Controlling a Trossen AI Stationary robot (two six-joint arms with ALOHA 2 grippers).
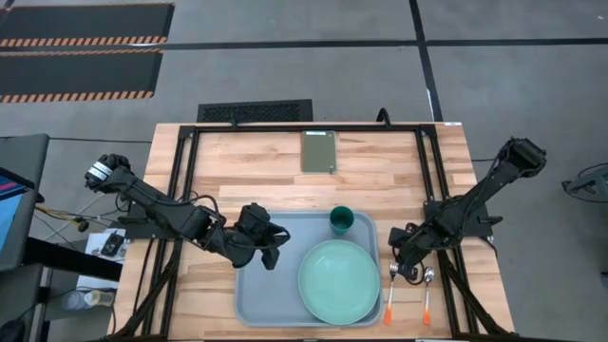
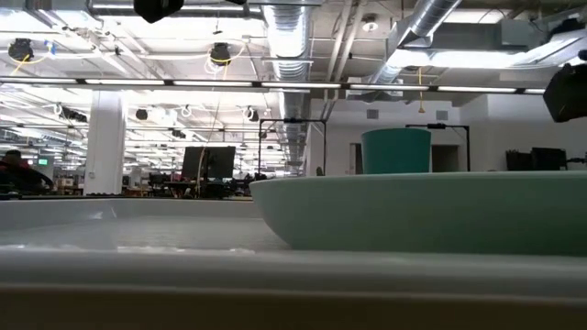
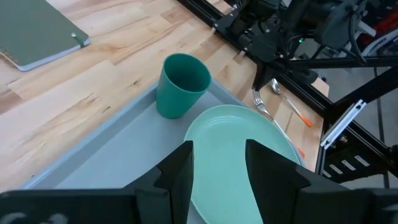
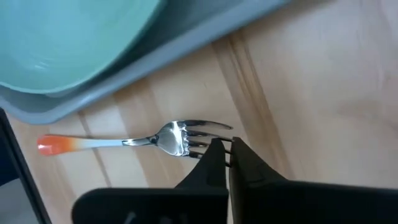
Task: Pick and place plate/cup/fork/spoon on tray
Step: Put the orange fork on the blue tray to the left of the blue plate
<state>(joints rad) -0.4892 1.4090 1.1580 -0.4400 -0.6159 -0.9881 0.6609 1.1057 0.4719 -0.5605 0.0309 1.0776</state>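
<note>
A wooden table [image 1: 256,161] holds a large, pale grey-blue rectangular tray [image 1: 261,299] with rounded corners and a raised rim. On the tray lies a round, flat, pale mint-green plate [image 1: 339,281], and just beside the plate, near the tray's far right corner, stands a small, dark teal-green cup [image 1: 342,220], upright.

On the bare wood just right of the tray lie two small utensils with orange handles: a fork [image 1: 390,292] with silver metal tines, nearest the tray, and beside it a spoon [image 1: 428,295] with a rounded silver bowl. Both point their metal ends away from the table's front edge.

The right gripper [image 4: 226,151] is low over the fork's tines, its two dark fingers pressed together at the tips of the tines; the fork lies flat on the wood and I cannot tell that it is gripped.

The left gripper [image 3: 219,163] hovers over the tray's left part, fingers parted, holding nothing.

A small olive-green rectangular slab [image 1: 319,151] lies near the table's far edge.
</note>
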